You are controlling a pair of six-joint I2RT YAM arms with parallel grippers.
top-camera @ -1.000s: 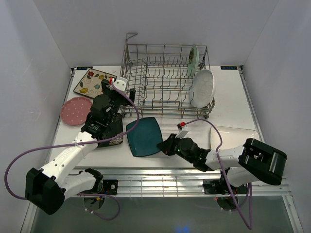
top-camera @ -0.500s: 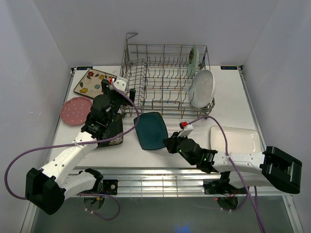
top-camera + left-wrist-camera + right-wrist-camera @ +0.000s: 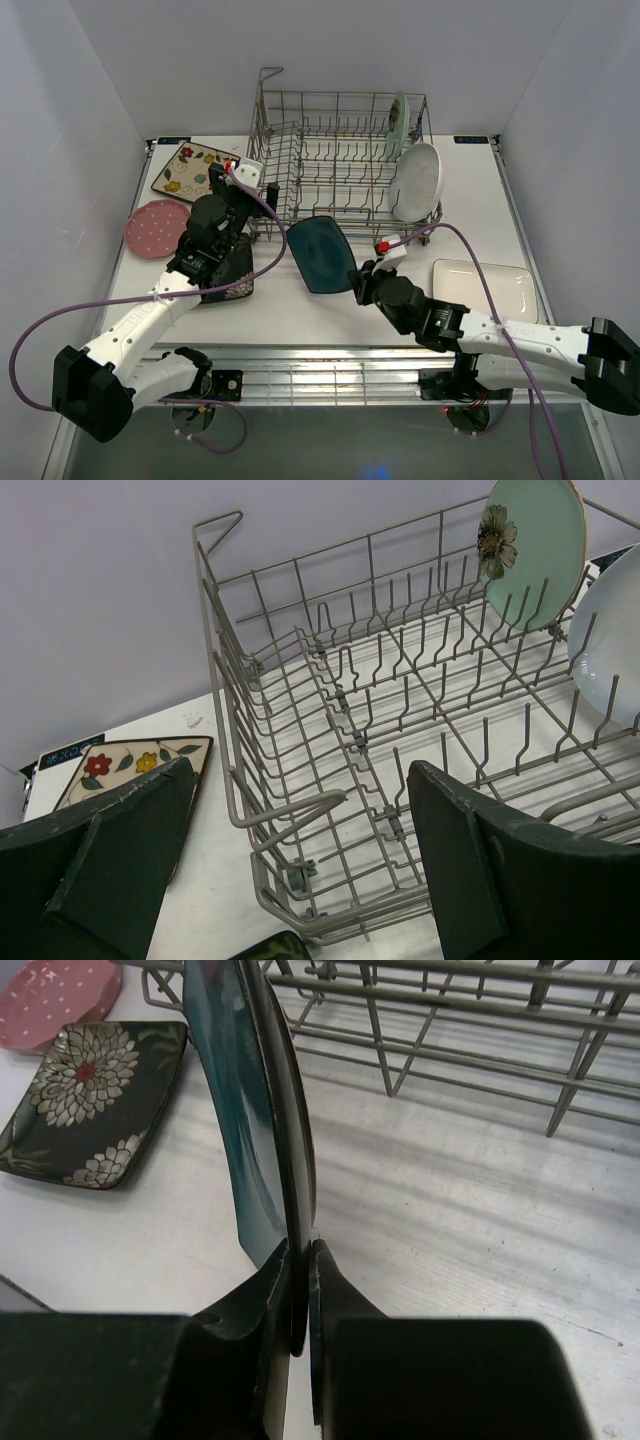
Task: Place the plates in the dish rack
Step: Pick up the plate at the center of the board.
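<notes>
My right gripper (image 3: 360, 284) is pinching the teal plate (image 3: 320, 255) tight. I am trying to hold it upright for the dish rack (image 3: 268, 170) tines. My left gripper (image 3: 300, 870) is hanging wide open, empty.

Glossy, unpatterned teal plate (image 3: 322, 253); bare grey wire dish rack (image 3: 268, 130); mint-green plate (image 3: 535, 540) with one dark olive-brown flower; plain white oval plate (image 3: 415, 180). Small white dots across the pink plate (image 3: 155, 228); red and yellow flowers, green leaves and a dark border on the cream plate (image 3: 185, 170); big cream blooms, one red at the heart, and olive leaves on the near-black plate (image 3: 95, 1100). Plain white also on the rectangular plate (image 3: 505, 285) and the bench (image 3: 300, 310); black on the fingers (image 3: 120, 860); white with black on the arms (image 3: 140, 320); purple on the cables (image 3: 90, 305); pale lilac-grey on the walls (image 3: 60, 120).
</notes>
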